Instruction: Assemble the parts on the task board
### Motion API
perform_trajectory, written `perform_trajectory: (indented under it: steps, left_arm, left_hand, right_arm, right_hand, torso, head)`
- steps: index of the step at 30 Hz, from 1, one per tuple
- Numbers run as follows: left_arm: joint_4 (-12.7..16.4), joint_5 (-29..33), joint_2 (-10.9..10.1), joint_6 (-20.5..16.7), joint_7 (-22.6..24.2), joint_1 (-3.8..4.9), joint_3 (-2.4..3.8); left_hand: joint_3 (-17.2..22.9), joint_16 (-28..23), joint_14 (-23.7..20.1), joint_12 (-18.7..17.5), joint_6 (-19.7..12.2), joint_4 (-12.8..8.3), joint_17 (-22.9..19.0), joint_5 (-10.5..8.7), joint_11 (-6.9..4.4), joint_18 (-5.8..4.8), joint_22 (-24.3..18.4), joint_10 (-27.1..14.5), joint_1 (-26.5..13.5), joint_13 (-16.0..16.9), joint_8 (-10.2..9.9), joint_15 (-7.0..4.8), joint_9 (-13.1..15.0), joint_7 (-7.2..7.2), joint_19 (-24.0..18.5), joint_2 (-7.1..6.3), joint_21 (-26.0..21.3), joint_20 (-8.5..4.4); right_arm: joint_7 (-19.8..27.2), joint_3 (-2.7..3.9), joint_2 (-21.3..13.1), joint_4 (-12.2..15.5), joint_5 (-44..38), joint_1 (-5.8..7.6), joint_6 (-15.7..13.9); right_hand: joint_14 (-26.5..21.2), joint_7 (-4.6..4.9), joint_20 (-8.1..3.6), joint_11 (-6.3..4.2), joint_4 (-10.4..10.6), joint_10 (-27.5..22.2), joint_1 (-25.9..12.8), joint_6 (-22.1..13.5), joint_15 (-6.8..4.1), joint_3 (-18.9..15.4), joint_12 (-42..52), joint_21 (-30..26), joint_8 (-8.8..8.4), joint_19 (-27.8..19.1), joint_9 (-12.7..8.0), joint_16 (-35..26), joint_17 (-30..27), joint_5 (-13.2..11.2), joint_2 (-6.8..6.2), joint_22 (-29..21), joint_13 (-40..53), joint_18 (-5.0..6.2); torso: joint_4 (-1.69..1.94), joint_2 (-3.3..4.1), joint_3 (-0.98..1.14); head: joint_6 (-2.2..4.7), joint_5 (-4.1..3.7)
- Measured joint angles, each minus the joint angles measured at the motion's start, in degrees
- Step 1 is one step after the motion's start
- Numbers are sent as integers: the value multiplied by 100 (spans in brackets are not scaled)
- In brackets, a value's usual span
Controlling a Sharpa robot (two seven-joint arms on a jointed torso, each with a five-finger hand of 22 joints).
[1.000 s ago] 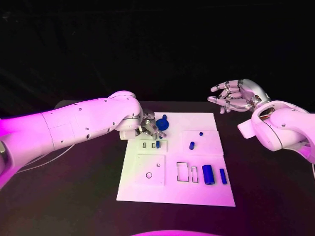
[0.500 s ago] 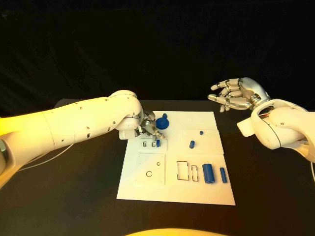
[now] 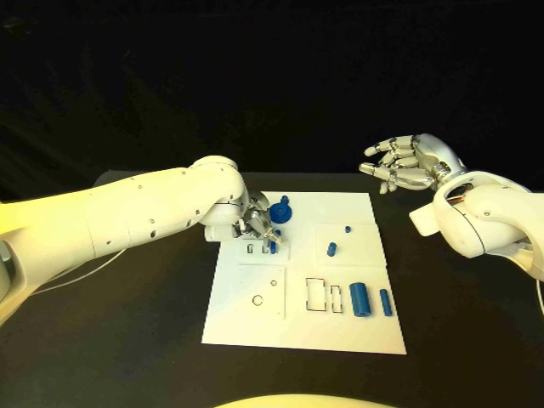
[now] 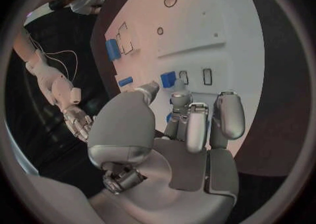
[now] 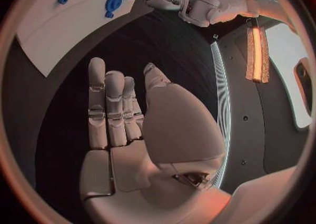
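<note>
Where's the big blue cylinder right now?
In the head view the big blue cylinder lies on the white board's near right part, between a thinner blue rod and two empty rectangular slots.

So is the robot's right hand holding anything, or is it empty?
Empty. The right hand hovers off the task board, beyond its far right corner, and its fingers point sideways, loosely curled, with nothing between them.

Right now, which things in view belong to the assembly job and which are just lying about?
Belongs to the job:
- white rectangular task board
- small blue rectangular part at the left hand
- round blue disc part
- blue cylinder parts
- small blue pegs

Just there:
- black table
- right hand, raised off the board, holding nothing
</note>
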Motion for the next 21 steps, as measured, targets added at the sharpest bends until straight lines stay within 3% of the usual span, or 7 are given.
perform_trajectory:
  steps: [8, 13, 21]
  left_arm:
    - [16, 15, -11, 28, 0, -1, -1]
    - [6, 87, -18, 15, 0, -1, -1]
    - [-22, 248, -18, 2, -1, -1, -1]
  left_hand:
    - [64, 0, 0, 0, 51, -15, 0, 0, -22, 0, 7, 22, 76, 0, 35, 0, 36, -11, 0, 3, 0, 0]
    - [461, -1, -10, -18, 106, -59, 0, 0, -84, 0, 21, 22, 409, -31, 109, -53, 175, -65, 23, 92, 22, -23]
    - [958, -1, -10, -46, 88, -143, 0, -2, -105, 1, 40, 43, 540, -60, 136, -52, 340, -94, 29, 113, 22, -73]
  right_arm:
    - [-12, -3, 13, -22, -2, -6, 2]
    - [-23, -4, 19, -34, -5, -9, 4]
    - [-37, -5, 22, -39, -6, -14, 7]
  right_hand:
    - [0, -1, -3, 2, 0, 2, 0, -1, 0, 0, 0, -41, 39, 37, 5, -53, -14, 28, 0, -38, -39, 0]
    - [0, -11, -3, 3, 0, 3, 46, -11, 0, 0, 0, -83, 81, 78, 5, -107, -14, 116, -1, -85, -89, -1]
    - [0, -8, -5, 3, 0, 3, 46, -50, 0, 0, 0, -133, 116, 121, 5, -152, -6, 271, -1, -148, -162, -1]
  torso:
    - [1, 3, 2]
    - [1, 4, 2]
    - [0, 5, 5]
  head:
    - [-16, -1]
    - [-23, 9]
    - [-31, 11]
